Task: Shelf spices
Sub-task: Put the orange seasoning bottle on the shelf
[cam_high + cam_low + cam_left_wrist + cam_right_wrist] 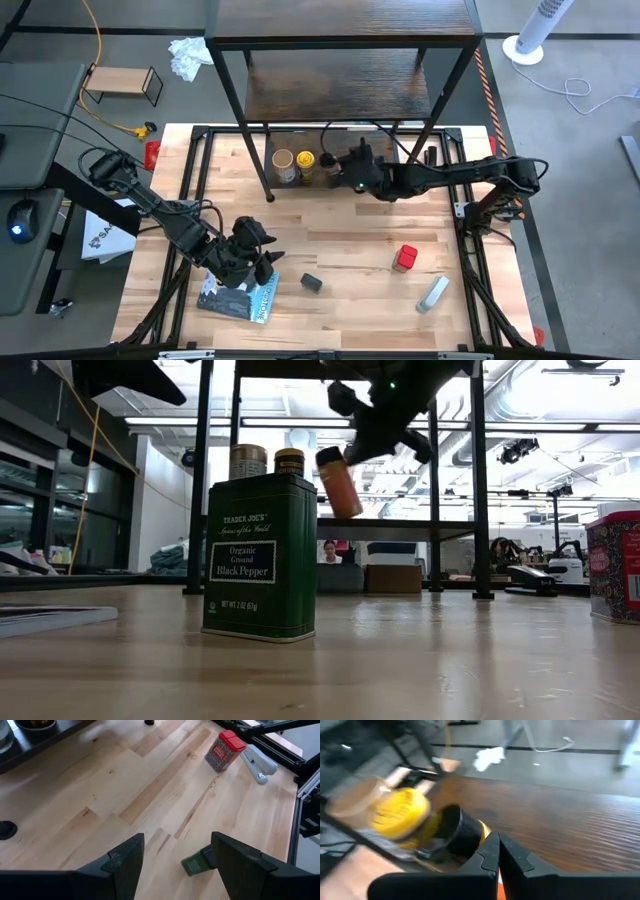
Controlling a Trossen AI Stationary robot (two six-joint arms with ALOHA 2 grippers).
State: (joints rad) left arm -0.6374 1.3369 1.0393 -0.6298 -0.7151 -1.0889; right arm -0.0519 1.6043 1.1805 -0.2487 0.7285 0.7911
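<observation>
Spices are split between the shelf (340, 80) and the counter (340, 230) at this moment. One of them, the brown jar (338, 482), is close by the right gripper (352, 168), whose fingers (492, 851) are shut beside it; the low view shows it tilted in the air, black cap uppermost, above the shelf's lower board. It hangs just beside the yellow-lidded jar (305, 160), which stands next to the tan-lidded jar (284, 160) on that dark wood-grain board (both upright, close together, at the board's left end in the overhead view). The right arm reaches in from the counter's right edge, between the thin black legs of the shelf.

The left gripper (250, 252) holds nothing: its fingers (122, 865) stand apart above the bare counter, near the front left. Just past its fingertips lies the small black tin (311, 283), which reads dark green up close, labelled black pepper; in the low view it stands upright on the wood. Under the left arm lies a flat blue-grey packet (240, 298). Farther right the red tin (404, 258) stands upright, and a grey-white stapler (432, 293) lies near it, towards the front right corner.
</observation>
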